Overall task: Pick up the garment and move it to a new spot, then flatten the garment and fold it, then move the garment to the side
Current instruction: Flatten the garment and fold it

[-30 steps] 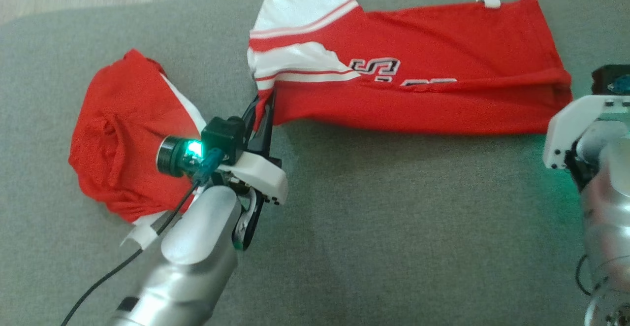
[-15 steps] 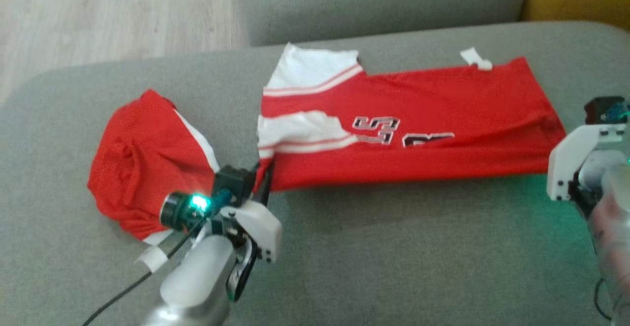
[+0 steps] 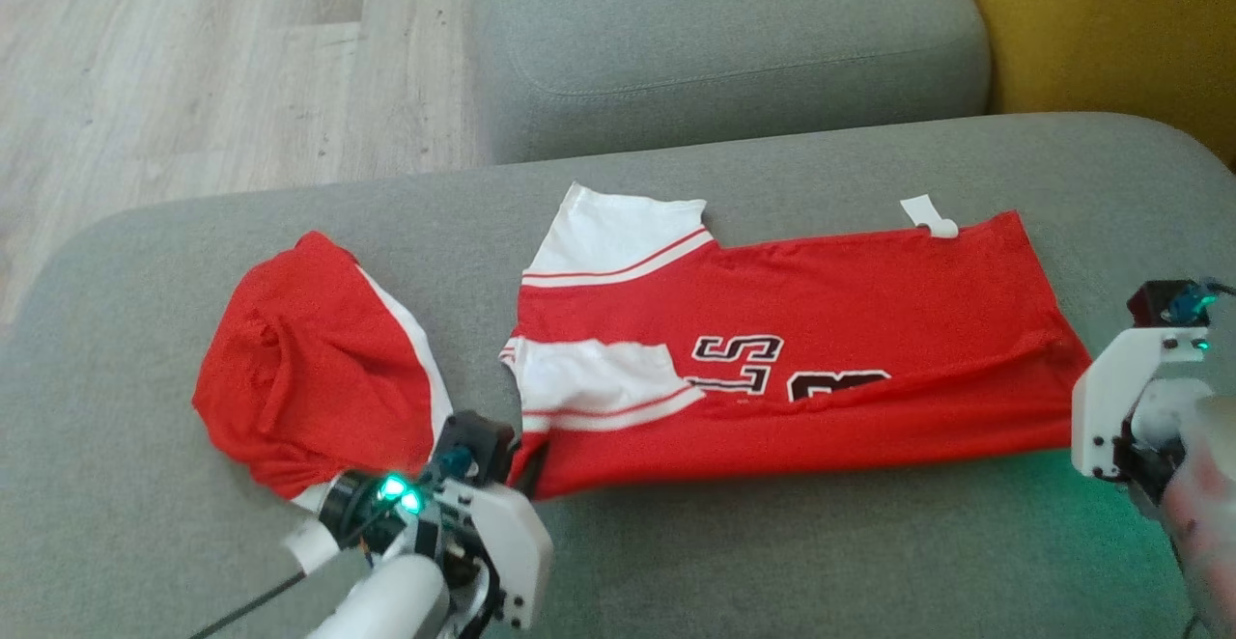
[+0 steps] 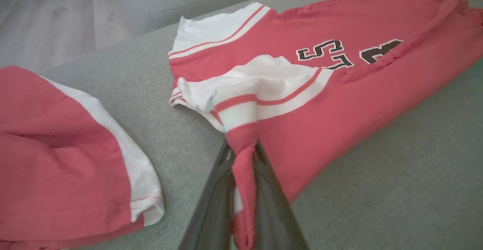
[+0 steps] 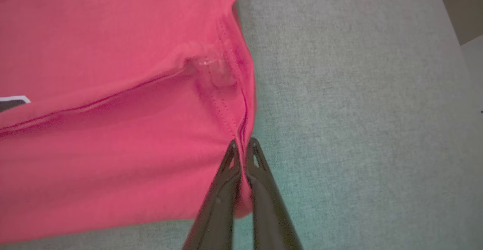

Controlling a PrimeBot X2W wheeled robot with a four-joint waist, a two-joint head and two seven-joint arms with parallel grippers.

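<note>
The garment [image 3: 869,330] is a red jersey with white sleeves and black numerals, spread lengthwise on the grey sofa seat [image 3: 772,542]. My left gripper [image 3: 529,456] is shut on the jersey's near left corner, just below the folded white sleeve. In the left wrist view, red cloth of the jersey [image 4: 339,102] runs down between the dark fingers of the left gripper [image 4: 243,148]. My right gripper [image 5: 243,142] is shut on the hem at the near right corner of the jersey [image 5: 113,72]. In the head view its white wrist housing [image 3: 1125,407] hides the fingers.
A second red piece with a white stripe [image 3: 309,369] lies crumpled left of the jersey, close to my left wrist. A grey sofa cushion [image 3: 724,31] stands behind, wooden floor [image 3: 193,69] at the far left, a yellow surface [image 3: 1110,21] at the far right.
The whole head picture has slid downward as the camera moved, bringing the back cushion and floor into view. Both grippers keep their hold on the jersey, whose near edge has been drawn toward me, uncovering more of the numerals.
</note>
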